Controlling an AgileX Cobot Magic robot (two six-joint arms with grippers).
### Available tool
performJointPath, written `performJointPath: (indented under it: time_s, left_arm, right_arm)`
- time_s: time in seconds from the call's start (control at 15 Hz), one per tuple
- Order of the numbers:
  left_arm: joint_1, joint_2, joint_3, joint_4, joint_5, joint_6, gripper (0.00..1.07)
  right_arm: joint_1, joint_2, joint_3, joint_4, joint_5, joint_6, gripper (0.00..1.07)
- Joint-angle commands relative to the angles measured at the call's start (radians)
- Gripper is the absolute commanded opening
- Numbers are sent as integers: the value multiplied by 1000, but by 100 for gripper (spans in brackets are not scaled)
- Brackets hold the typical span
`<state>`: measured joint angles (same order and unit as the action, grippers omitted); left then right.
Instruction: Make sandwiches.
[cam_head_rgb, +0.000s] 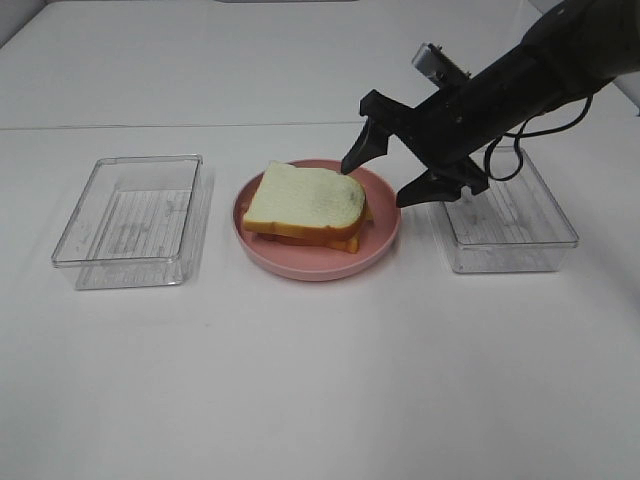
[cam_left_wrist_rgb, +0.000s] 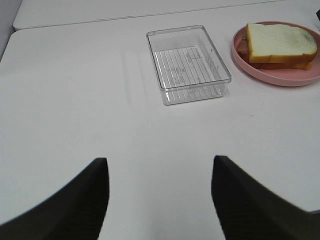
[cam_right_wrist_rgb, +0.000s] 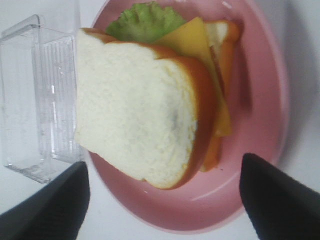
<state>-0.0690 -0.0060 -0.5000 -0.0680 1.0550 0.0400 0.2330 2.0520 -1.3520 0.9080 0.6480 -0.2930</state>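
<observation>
One sandwich (cam_head_rgb: 305, 205), assembled, lying flat on a pink plate (cam_head_rgb: 380, 243) near table centre. Top bread slice (cam_right_wrist_rgb: 140, 127) white, faintly smudged, with orange-brown crust, sitting skewed over the layers below. Yellow cheese slice (cam_right_wrist_rgb: 200, 42) pokes out from under it on one side; ruffled green lettuce (cam_right_wrist_rgb: 145, 20) shows at one end. Bottom slice's crust (cam_right_wrist_rgb: 227, 50) visible beneath. Nothing gripping it.

Sandwich (cam_head_rgb: 305, 205) on plate (cam_head_rgb: 380, 240), between two trays (cam_head_rgb: 128, 222) (cam_head_rgb: 510, 225).
</observation>
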Motion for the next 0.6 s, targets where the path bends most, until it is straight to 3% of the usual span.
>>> performJointPath:
  time_s: [0.07, 0.33, 0.4, 0.6]
  left_arm:
    - [2, -20, 2, -4, -10, -4, 58]
    - [2, -20, 2, -4, -10, -4, 58]
    - [2, -20, 2, -3, -10, -4, 58]
    - [2, -20, 2, -7, -10, 2, 58]
  right_arm:
    - [-2, -82, 1, -206, 22, 69, 77]
    - [-2, -237, 1, -456, 150, 140, 77]
    - [-2, -338, 1, -567, 253, 152, 77]
    - [-2, -482, 3, -687, 456, 160, 77]
